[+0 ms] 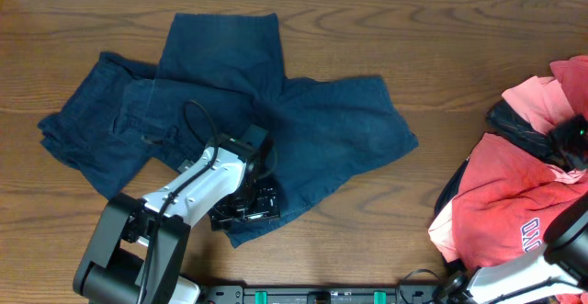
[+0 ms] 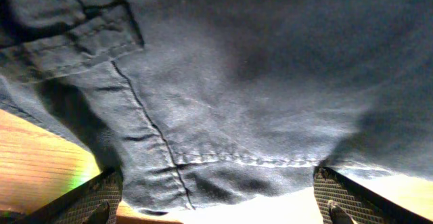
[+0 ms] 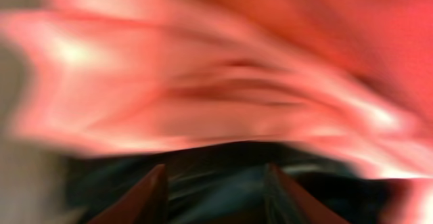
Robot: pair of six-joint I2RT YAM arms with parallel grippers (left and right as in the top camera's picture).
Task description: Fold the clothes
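Observation:
A pair of dark blue denim shorts (image 1: pixel 266 111) lies rumpled on the wooden table, left of centre. My left gripper (image 1: pixel 246 203) sits over their near hem, fingers open. In the left wrist view the denim (image 2: pixel 230 95) with its seam and hem fills the frame, and the open fingertips (image 2: pixel 216 200) straddle the hem edge. A heap of red and black clothes (image 1: pixel 519 203) lies at the right edge. My right gripper (image 3: pixel 216 197) is moving above that heap; the view is blurred, with the fingers apart over dark cloth under red fabric (image 3: pixel 223 68).
The right arm's white link (image 1: pixel 524 272) runs along the near right corner. The left arm's base (image 1: pixel 119 258) stands at the near edge. Bare brown wood (image 1: pixel 441 28) lies between the two garments.

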